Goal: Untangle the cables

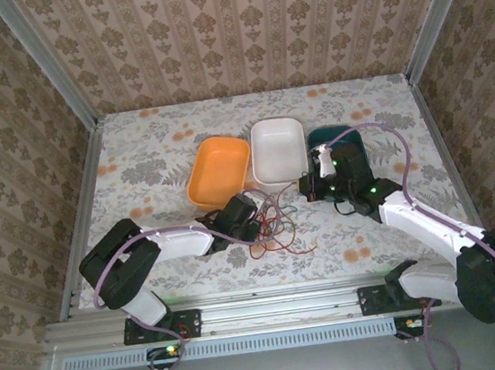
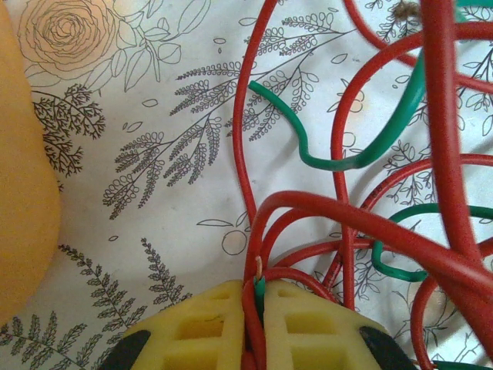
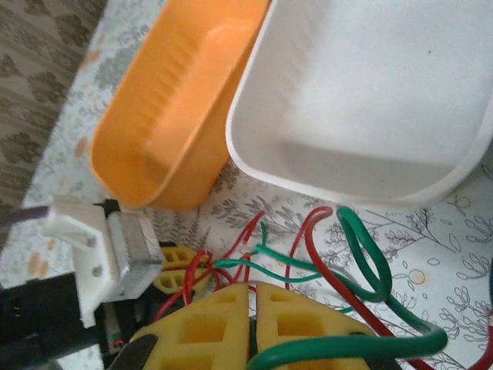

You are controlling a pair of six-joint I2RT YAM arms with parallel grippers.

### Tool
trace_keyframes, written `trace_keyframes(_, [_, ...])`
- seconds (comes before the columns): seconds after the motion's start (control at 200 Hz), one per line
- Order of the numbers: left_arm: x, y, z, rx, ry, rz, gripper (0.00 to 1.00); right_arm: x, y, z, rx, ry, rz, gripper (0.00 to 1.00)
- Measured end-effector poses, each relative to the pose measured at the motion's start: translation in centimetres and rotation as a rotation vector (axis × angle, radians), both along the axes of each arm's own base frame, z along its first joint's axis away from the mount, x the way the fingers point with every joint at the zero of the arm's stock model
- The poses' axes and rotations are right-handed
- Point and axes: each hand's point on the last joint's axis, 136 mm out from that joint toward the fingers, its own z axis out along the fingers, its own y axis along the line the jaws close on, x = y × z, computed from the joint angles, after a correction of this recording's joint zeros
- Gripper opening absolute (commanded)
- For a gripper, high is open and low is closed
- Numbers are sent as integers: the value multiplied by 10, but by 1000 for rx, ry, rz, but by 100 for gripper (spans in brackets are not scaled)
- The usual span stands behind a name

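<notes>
Left hand [image 2: 258, 297] clenched on red and green cables [image 2: 443, 116], right hand [image 3: 252, 297] clenched on cables too, near white tray [image 3: 370, 166]

Black-and-white arms [image 1: 177, 239], lilac cables [image 1: 368, 125], gripper [image 2: 258, 316] with yellow gridded pads [image 2: 204, 327].

Soft, even light; nearest cables [image 2: 445, 131] blurred.
</notes>
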Motion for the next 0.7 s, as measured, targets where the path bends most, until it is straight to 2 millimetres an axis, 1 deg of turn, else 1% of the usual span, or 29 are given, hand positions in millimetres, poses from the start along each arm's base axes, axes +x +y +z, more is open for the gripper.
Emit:
trace_keyframes(0.13, [1, 0, -1, 1, -3, 2, 0, 8, -19, 16, 36, -32, -61, 0])
trace_keyframes(0.27, [1, 0, -1, 0, -9, 5, 0, 15, -46, 27, 9, -77, -165, 0])
trace_keyframes(0.385, [1, 0, -1, -3, -12, 5, 0, 15, -63, 26, -46, -84, -231, 0])
trace_keyframes(0.515, [1, 0, -1, -5, -14, 6, 0, 16, -82, 23, -144, -84, -298, 0])
trace_keyframes(0.61, [2, 0, -1, -5, -16, 7, 0, 14, -97, 24, -215, -96, -347, 0])
trace_keyframes(0.7, [2, 0, -1, -4, -17, 8, 0, 11, -102, 26, -255, -107, -350, 0])
